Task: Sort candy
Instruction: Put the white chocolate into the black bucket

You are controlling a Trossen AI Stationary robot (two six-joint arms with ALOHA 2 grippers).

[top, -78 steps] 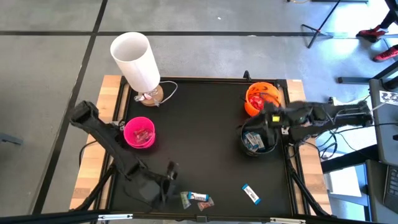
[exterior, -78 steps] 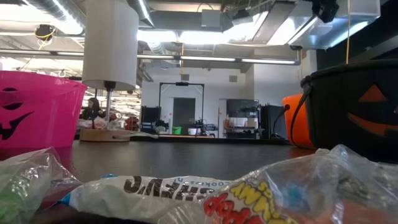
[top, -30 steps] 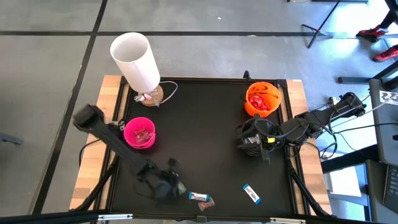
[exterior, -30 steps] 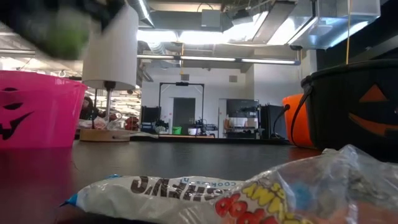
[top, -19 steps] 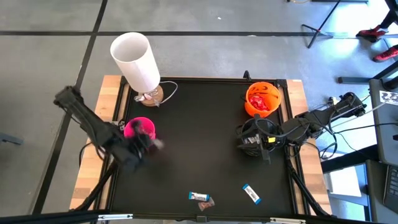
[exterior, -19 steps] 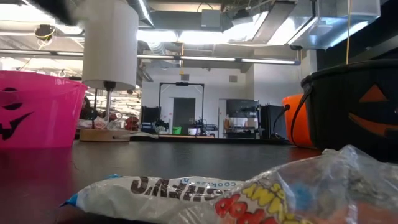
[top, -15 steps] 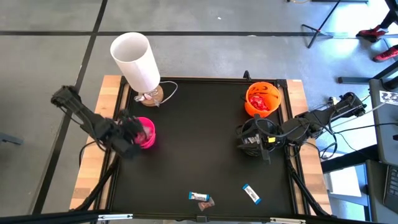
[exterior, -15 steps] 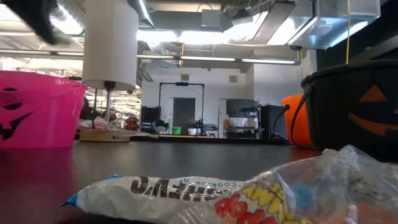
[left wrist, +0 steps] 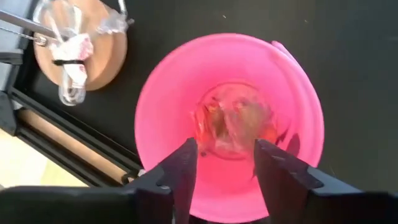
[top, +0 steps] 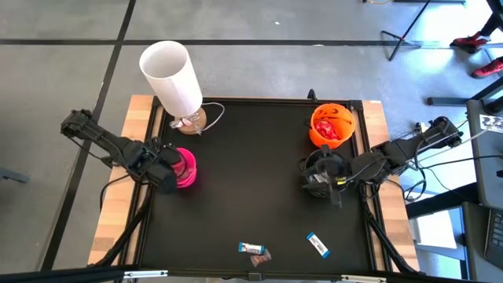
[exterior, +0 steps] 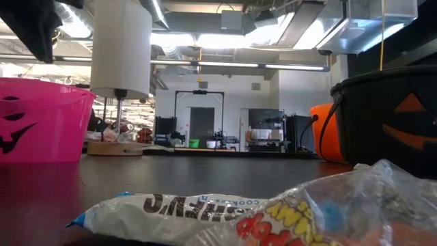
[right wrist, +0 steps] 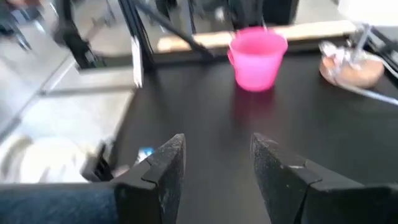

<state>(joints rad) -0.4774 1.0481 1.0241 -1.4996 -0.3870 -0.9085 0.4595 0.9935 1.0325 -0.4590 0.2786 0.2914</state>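
Over the pink bowl (left wrist: pixel 230 124) now, left claw (left wrist: pixel 225 163) parted, its candy (left wrist: pixel 235 121) inside.

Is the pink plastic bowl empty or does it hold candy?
Holds candy: the pink plastic bowl has crinkled wrapped sweets lying at its bottom.

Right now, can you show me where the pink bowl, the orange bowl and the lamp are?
pink bowl (left wrist: pixel 298 106), left wrist view, on its inner wall.
orange bowl (top: pixel 316 136), high view, on its rim.
lamp (top: pixel 170 75), high view, on the side of its white shade.
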